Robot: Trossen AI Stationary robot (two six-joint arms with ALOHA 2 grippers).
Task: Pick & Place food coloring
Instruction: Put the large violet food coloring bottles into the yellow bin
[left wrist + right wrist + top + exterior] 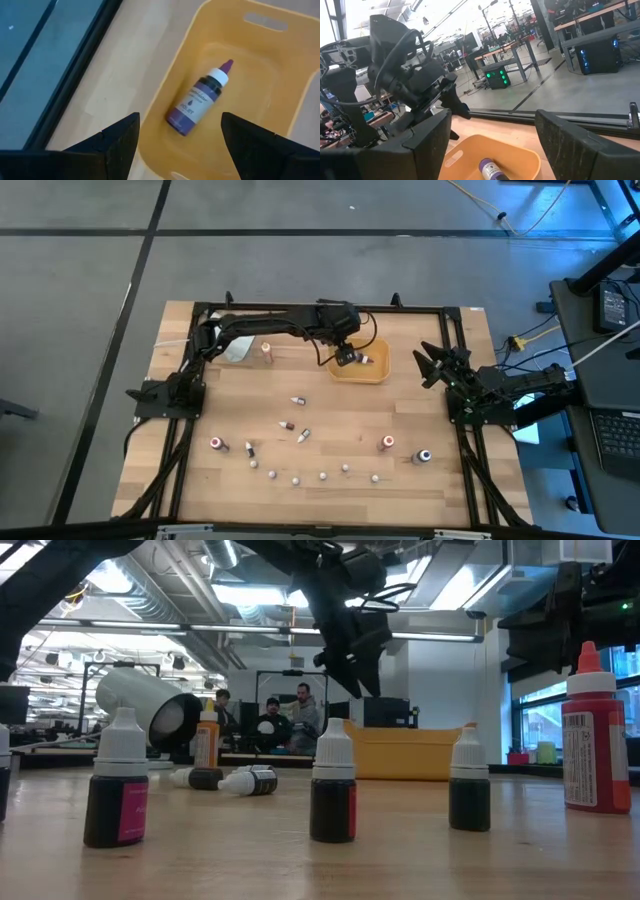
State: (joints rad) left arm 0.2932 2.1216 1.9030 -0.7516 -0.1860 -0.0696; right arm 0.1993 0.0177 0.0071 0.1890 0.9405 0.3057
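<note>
A purple food coloring bottle with a white collar lies on its side on the floor of the tan-orange tray. It also shows in the high view and in the right wrist view. My left gripper hangs open and empty over the tray's left part, its fingers standing apart above the bottle. My right gripper is open and empty to the right of the tray. Several more small bottles stand or lie scattered on the table's near half.
A large white cylinder lies at the far left beside an orange-capped bottle. A red-capped bottle and a blue-capped one stand near the front right. A row of tiny vials stands along the near edge. People sit beyond the table.
</note>
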